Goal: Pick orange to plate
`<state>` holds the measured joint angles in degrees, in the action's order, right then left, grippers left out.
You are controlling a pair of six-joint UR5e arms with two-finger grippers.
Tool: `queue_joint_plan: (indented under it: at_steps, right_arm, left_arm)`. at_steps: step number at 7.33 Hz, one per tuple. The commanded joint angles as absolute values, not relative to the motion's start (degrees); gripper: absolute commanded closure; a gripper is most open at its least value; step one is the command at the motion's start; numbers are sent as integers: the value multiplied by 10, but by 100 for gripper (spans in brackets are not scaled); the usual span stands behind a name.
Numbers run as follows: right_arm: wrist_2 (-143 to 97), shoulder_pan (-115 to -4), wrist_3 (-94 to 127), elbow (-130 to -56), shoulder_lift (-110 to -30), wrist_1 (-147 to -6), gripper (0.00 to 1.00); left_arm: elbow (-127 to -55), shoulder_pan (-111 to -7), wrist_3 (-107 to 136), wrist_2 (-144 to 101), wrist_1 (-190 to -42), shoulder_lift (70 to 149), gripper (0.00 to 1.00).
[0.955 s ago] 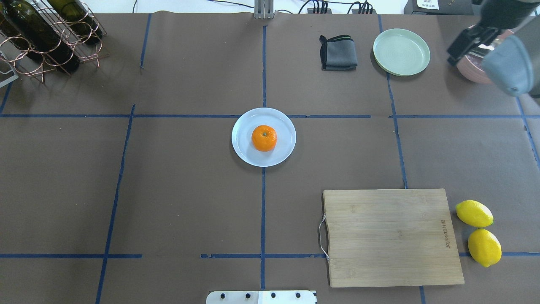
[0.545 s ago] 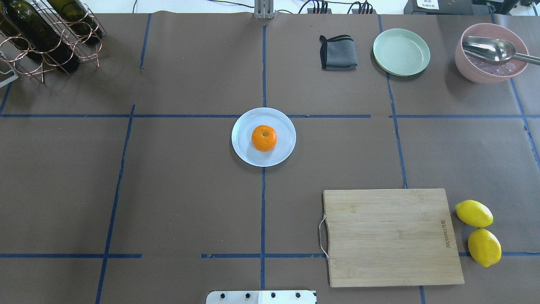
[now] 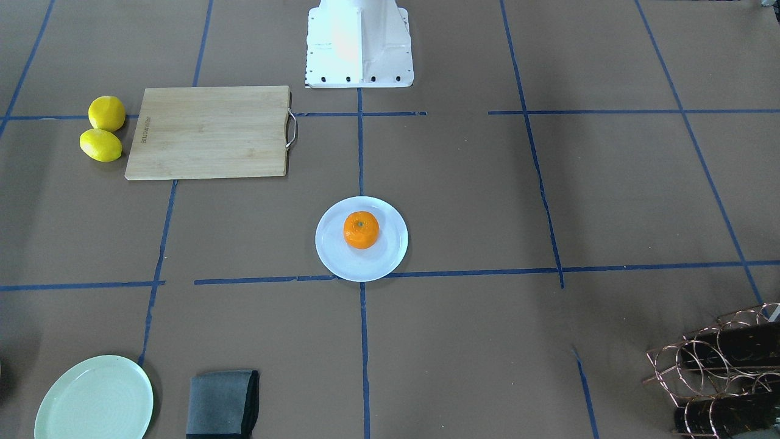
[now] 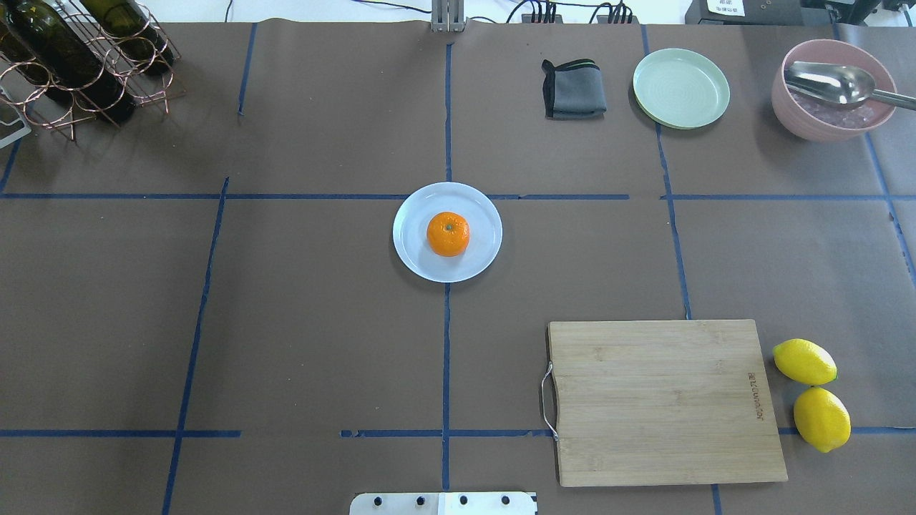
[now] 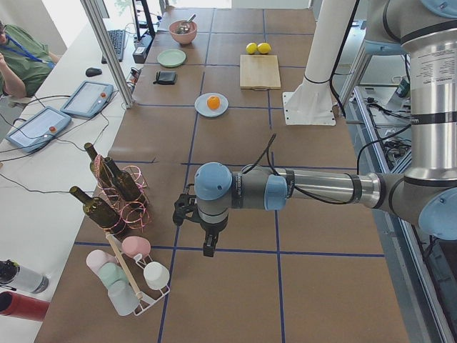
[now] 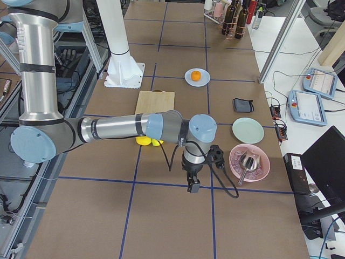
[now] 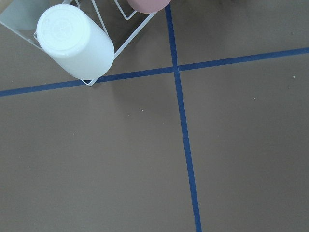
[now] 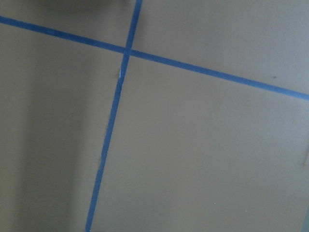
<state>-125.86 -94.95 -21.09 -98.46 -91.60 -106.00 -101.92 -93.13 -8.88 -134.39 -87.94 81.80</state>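
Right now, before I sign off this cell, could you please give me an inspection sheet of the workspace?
Surface: brown table cover with blue tape grid; no spill seen.
Job's things: orange sits on the plate, near its middle; job looks done.
Clutter: cutting board, lemons beside it, green plate, grey cloth, pink bowl with spoon, bottle rack, cup rack.
Grippers: left gripper and right gripper hang over bare table, far from the plate; whether the jaws are open cannot be told.
Cables: wrist cable loops near the right gripper; plugs at the far edge.
Surroundings: seated operator, tablets on the side desk.
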Motion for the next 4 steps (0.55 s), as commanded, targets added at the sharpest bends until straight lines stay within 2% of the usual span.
queue_joint_plan:
  at_steps: [1,4]
  right_arm:
    - [-1288,-955,-209,-964,-933,-1049,0]
    - [-1292,-954,-212,-942,-944,-1001,0]
  left_arm:
    - [-1018,-931,-90,-1344,-880,818,0]
    - [-1012,-931,-89,-1343,-878,817,0]
